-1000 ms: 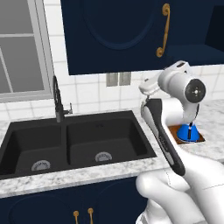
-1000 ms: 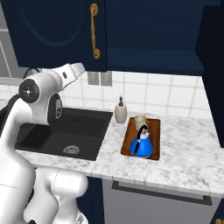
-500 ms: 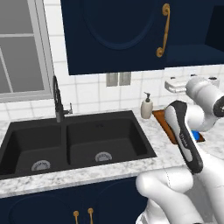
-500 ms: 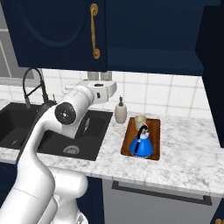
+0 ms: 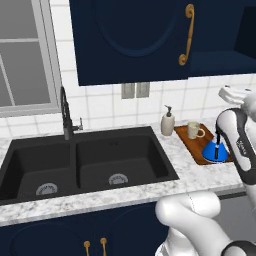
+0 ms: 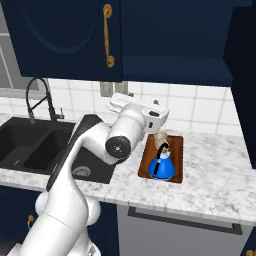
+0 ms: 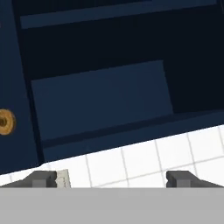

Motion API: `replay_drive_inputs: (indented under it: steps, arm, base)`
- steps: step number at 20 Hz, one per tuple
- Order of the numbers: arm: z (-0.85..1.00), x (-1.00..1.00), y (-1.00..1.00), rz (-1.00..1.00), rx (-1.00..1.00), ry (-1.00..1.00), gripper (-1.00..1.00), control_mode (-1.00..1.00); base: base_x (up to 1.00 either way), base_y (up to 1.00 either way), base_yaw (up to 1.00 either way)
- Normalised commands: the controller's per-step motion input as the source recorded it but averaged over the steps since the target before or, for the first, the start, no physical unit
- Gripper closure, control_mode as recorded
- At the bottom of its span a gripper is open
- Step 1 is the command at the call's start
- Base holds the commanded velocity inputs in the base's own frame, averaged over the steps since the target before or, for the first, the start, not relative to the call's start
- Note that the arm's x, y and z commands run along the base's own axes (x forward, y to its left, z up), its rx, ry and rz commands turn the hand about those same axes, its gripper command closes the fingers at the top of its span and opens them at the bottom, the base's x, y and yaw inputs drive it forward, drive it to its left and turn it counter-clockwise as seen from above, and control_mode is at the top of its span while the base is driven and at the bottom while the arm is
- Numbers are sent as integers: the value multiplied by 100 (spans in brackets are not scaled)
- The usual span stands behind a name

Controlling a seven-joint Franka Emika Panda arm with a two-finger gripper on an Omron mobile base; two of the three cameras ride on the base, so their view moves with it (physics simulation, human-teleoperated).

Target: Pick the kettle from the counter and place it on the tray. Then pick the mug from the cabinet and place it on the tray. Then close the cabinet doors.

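The blue kettle [image 5: 216, 150] [image 6: 161, 164] stands on the wooden tray [image 5: 192, 145] [image 6: 176, 170], at its near end. Behind it on the same tray sits the cream mug [image 5: 195, 131] [image 6: 160, 137], partly hidden by the kettle in the right base view. The tray lies on the marble counter [image 5: 125, 192] [image 6: 215, 175], right of the sink. My gripper [image 7: 111, 180] is open and holds nothing. It hangs in the air short of the tray and faces the open navy cabinet [image 7: 100, 98] [image 6: 170, 40]. The left cabinet door [image 5: 130, 40] [image 6: 60, 35] looks shut. The right door [image 6: 245, 85] stands swung out.
A black double sink [image 5: 85, 165] with a tall black tap [image 5: 65, 115] lies to the left. A cream soap bottle [image 5: 167, 121] stands between sink and tray. White tiled wall [image 7: 144, 162] runs under the cabinet. A window [image 5: 22, 55] is at far left.
My arm has swung from over the sink to the right, and the hand now sits in front of the open cabinet. The jaws stayed open. Kettle and tray have not moved.
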Motion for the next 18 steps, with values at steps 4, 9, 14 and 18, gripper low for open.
replay_drive_inputs:
  steps: [4,9,14,18]
  arm:
    - [-5,-48,-100,0,23,-19,-100,-100]
    - [-22,-94,-95,2,19,-30,-100,-100]
    - [0,-79,-98,1,10,-21,-100,-100]
    - [3,-62,-100,0,11,-6,-100,-100]
  base:
    - [0,0,0]
    - [0,0,0]
    - [0,0,0]
    - [0,0,0]
